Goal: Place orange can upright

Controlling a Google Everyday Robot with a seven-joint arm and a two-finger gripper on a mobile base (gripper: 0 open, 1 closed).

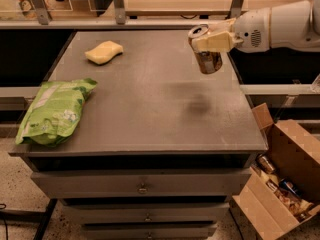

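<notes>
The claw point(201, 45) reaches in over the right edge of the worktop point(145, 109) and is closed round the can point(209, 63), which it holds in the air near the far right corner. The can tilts slightly, silver top up. One pale finger crosses its upper half and the other is hidden behind it. The arm point(280, 26) is cut off at the right. A sponge point(103, 52) lies near the far left corner and a green bag point(55, 111) at the near left corner.
</notes>
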